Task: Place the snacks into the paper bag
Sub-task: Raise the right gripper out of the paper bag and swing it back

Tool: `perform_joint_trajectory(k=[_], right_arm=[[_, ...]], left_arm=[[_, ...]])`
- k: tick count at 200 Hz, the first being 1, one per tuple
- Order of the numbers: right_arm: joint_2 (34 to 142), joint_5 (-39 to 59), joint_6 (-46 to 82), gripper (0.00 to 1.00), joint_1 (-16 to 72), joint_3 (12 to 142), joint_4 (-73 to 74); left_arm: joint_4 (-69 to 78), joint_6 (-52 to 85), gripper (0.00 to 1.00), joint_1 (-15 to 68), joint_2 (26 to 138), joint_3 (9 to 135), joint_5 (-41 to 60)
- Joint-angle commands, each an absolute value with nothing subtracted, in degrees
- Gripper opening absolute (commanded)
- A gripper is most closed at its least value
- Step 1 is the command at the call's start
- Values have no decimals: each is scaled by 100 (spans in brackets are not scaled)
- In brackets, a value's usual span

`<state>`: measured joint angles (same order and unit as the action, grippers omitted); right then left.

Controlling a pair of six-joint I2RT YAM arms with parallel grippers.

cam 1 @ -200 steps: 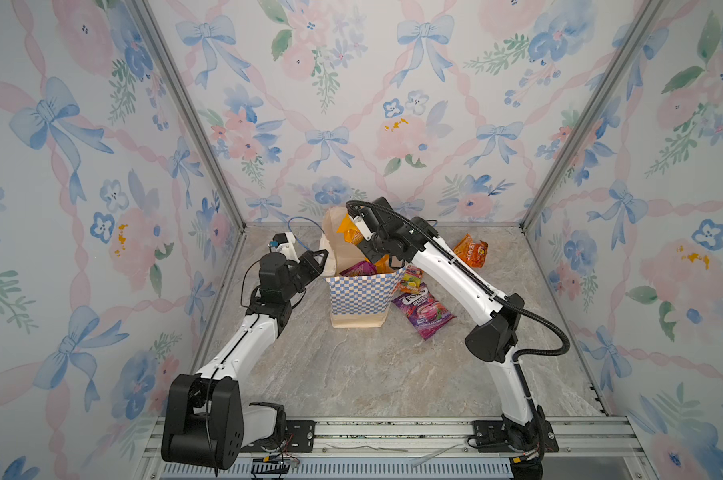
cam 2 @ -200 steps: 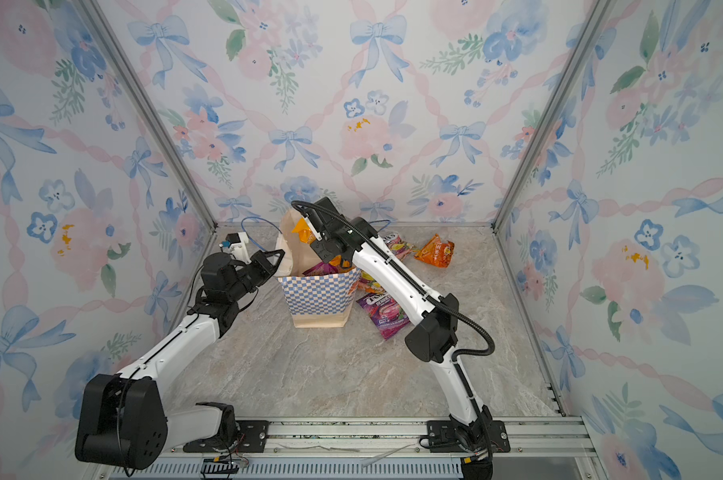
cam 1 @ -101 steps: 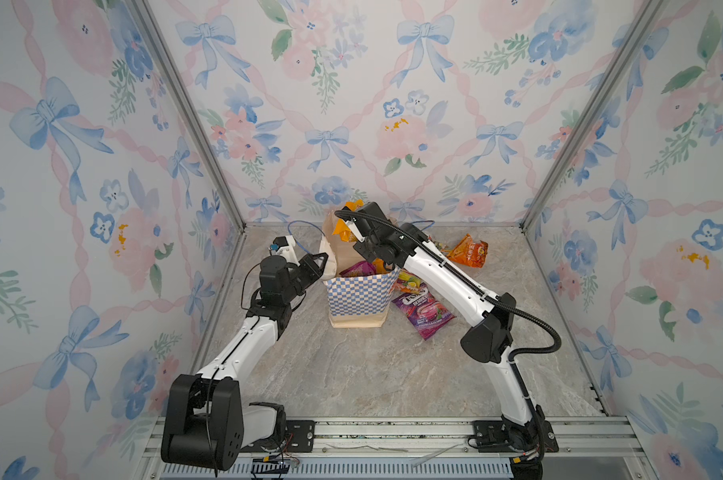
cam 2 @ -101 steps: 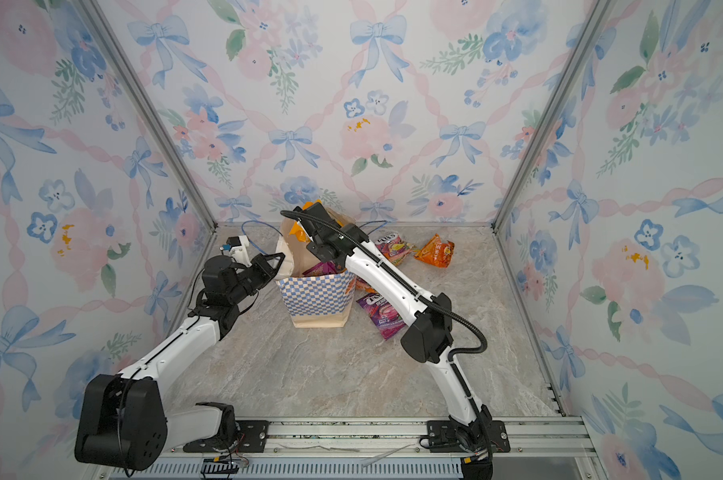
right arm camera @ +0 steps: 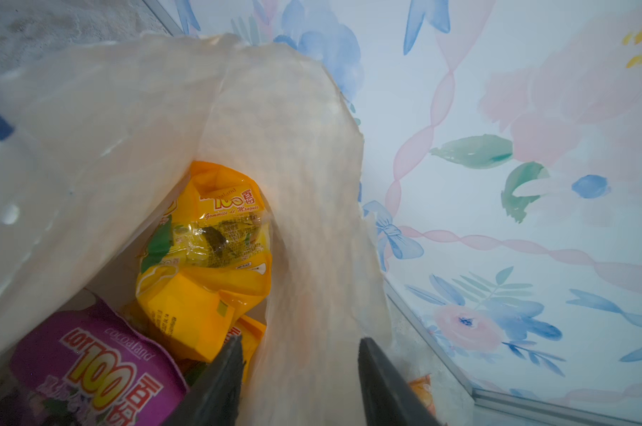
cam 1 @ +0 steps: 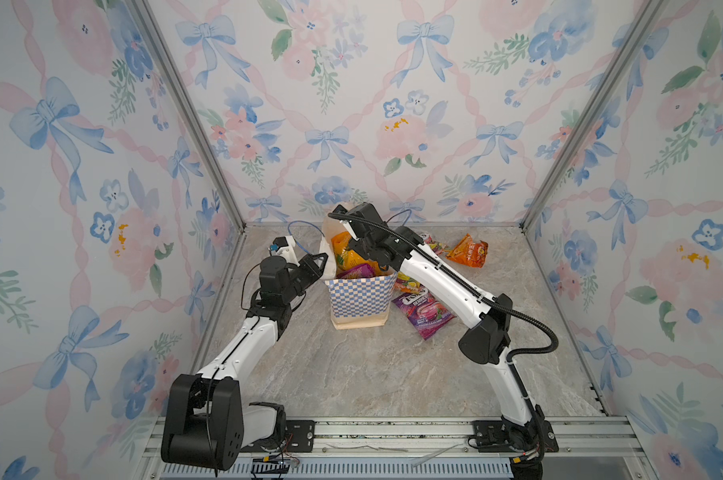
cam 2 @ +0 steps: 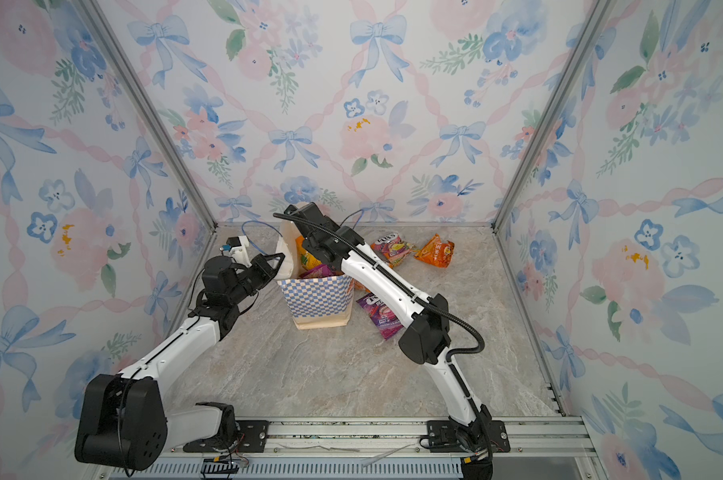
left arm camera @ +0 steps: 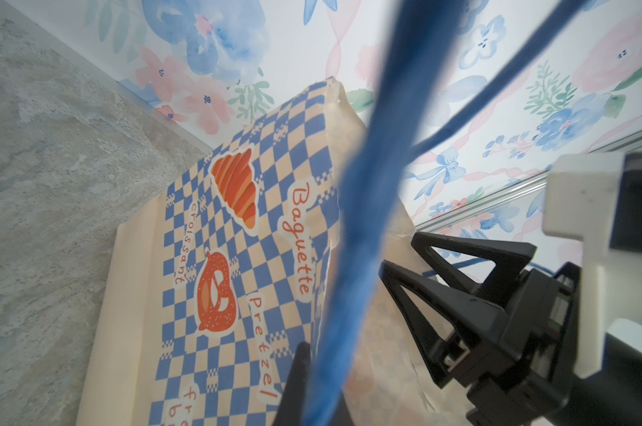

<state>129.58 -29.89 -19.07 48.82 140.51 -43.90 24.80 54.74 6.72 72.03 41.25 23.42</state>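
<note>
Your right gripper (right arm camera: 299,339) hangs open over the bag (cam 1: 360,297).
A yellow pack (right arm camera: 205,254) lies inside; your left gripper (cam 1: 325,259) is clamped on the bag's rim.

Floral wallpaper (cam 1: 351,83) (blue bows), marble floor (cam 1: 372,374)

**Both arms angled in toward the far middle**

The left arm (cam 1: 243,345) runs from its near-left base up and away, and its wrist (cam 1: 276,274) is turned to the right. The left jaws are pressed together, with their tips pointing right. The right arm (cam 1: 443,274) stands up from its near-right base, bends at the elbow (cam 1: 486,332) and leans far and left. Its wrist (cam 1: 376,245) is tipped downward, and the right jaws stand apart in the right wrist view.
</note>
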Motion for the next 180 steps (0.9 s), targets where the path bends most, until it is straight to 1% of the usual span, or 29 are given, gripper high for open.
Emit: perform_joint_trajectory(k=[1, 23, 74, 102, 133, 155, 180], right_arm=[[12390, -2447, -1498, 58, 4939, 13986, -4415], [11815, -1944, -1197, 61, 4939, 13609, -4337], [10186, -1240, -609, 72, 4872, 12450, -4184], [9054, -1058, -175, 82, 4694, 11325, -3811], [7844, -873, 458, 92, 4223, 9846, -3375], [7259, -782, 934, 94, 3875, 9069, -3340], [6736, -817, 1326, 95, 3790, 8353, -3300]], left_arm=[[2511, 5546, 0, 642, 7119, 4077, 2390], [2520, 5555, 0, 630, 7120, 4078, 2408], [2524, 5559, 0, 633, 7181, 4170, 2475], [2531, 5568, 0, 624, 7176, 4166, 2492], [2528, 5590, 0, 624, 7155, 4171, 2531], [2531, 5581, 0, 624, 7182, 4168, 2557], [2526, 5555, 0, 624, 7276, 4374, 2629]])
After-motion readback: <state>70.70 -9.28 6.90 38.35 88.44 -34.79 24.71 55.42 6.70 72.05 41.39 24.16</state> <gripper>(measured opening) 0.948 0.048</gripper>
